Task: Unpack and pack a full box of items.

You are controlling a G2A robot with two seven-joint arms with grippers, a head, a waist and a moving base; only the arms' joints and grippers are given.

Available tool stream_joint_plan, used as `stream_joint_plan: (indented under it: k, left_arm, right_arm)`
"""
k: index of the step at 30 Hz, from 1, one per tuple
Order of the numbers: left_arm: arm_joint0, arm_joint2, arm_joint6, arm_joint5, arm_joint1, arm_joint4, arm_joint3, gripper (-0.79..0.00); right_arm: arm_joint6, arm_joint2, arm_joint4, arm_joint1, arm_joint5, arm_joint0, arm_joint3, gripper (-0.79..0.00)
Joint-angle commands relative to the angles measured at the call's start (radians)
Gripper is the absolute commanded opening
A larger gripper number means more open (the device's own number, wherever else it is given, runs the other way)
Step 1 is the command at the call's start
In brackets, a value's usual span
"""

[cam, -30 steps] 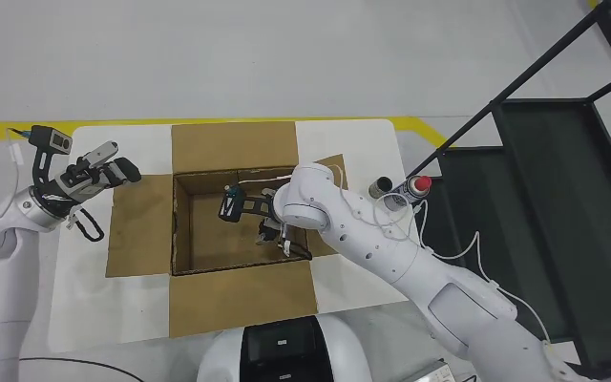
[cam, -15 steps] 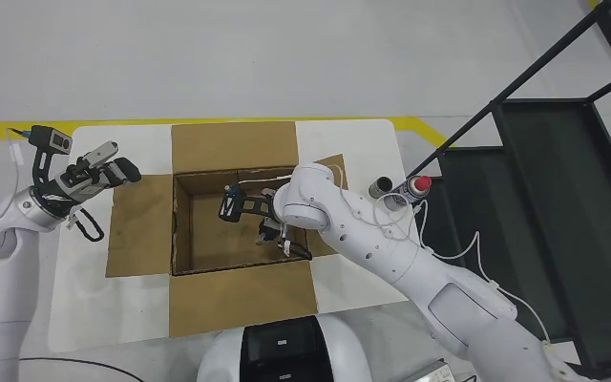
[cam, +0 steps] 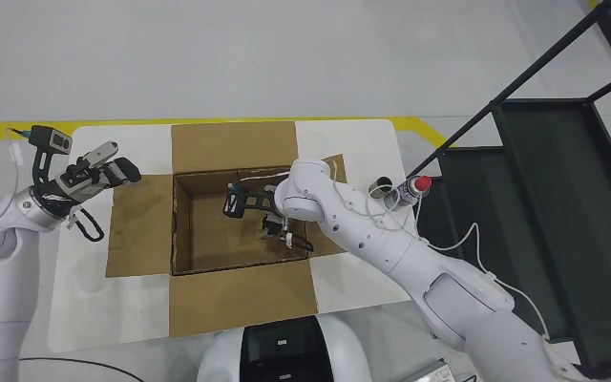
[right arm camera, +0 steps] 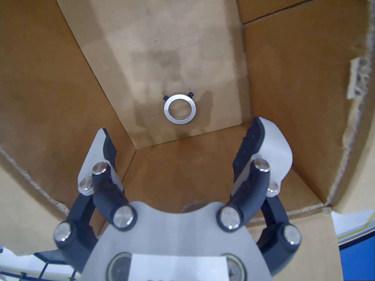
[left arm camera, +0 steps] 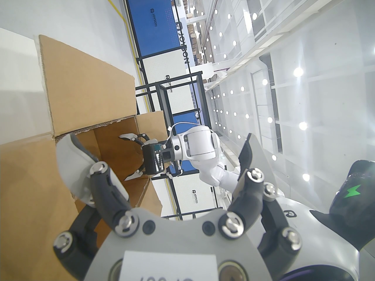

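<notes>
An open cardboard box stands mid-table with its flaps spread flat. My right gripper hangs inside it, pointing down, open and holding nothing. In the right wrist view the right gripper sits above a silver metal ring that lies flat on the box floor. My left gripper is raised over the table's left edge, beside the box's left flap, open and empty. From the left wrist view, the left gripper faces the box and the right gripper in it.
A red-capped bottle and a small can stand on the table's right edge. A black metal rack rises just beyond them. Bare white tabletop shows at the front left.
The right gripper has shifted slightly toward the far side of the box. The left arm has not moved.
</notes>
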Motion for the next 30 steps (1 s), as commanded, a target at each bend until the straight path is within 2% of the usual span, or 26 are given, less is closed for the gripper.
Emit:
stream_joint_plan:
  k: [1,3,4,5,7,12,17,20,21,25,30]
  left_arm:
    - [0.000,0.000,0.000,0.000,0.000,0.000,0.000,0.000]
    - [0.000,0.000,0.000,0.000,0.000,0.000,0.000,0.000]
    - [0.000,0.000,0.000,0.000,0.000,0.000,0.000,0.000]
    - [0.000,0.000,0.000,0.000,0.000,0.000,0.000,0.000]
    - [0.000,0.000,0.000,0.000,0.000,0.000,0.000,0.000]
    - [0.000,0.000,0.000,0.000,0.000,0.000,0.000,0.000]
    - [0.000,0.000,0.000,0.000,0.000,0.000,0.000,0.000]
    - [0.000,0.000,0.000,0.000,0.000,0.000,0.000,0.000]
    - [0.000,0.000,0.000,0.000,0.000,0.000,0.000,0.000]
    - [0.000,0.000,0.000,0.000,0.000,0.000,0.000,0.000]
    - [0.000,0.000,0.000,0.000,0.000,0.000,0.000,0.000]
  right_arm:
    - [0.000,-0.025,0.013,-0.014,-0.018,0.024,0.054,0.000]
    - [-0.002,-0.048,0.027,-0.030,-0.027,0.048,0.108,-0.209]
    - [-0.004,-0.057,0.031,-0.038,-0.024,0.059,0.134,-0.212]
    - [-0.008,-0.068,0.033,-0.047,-0.022,0.070,0.157,-0.166]
    - [-0.020,-0.090,0.032,-0.063,-0.016,0.086,0.199,-0.203]
    - [-0.083,-0.144,-0.019,-0.099,-0.005,0.113,0.281,-0.200]
    - [-0.114,-0.176,-0.032,-0.131,-0.014,0.131,0.369,-0.231]
    - [-0.133,-0.186,-0.036,-0.148,-0.014,0.142,0.415,-0.283]
    - [-0.137,-0.189,-0.037,-0.154,-0.013,0.144,0.428,-0.326]
    - [-0.162,-0.197,-0.030,-0.174,-0.026,0.154,0.472,-0.416]
    - [-0.183,-0.210,-0.034,-0.198,-0.032,0.163,0.521,-0.431]
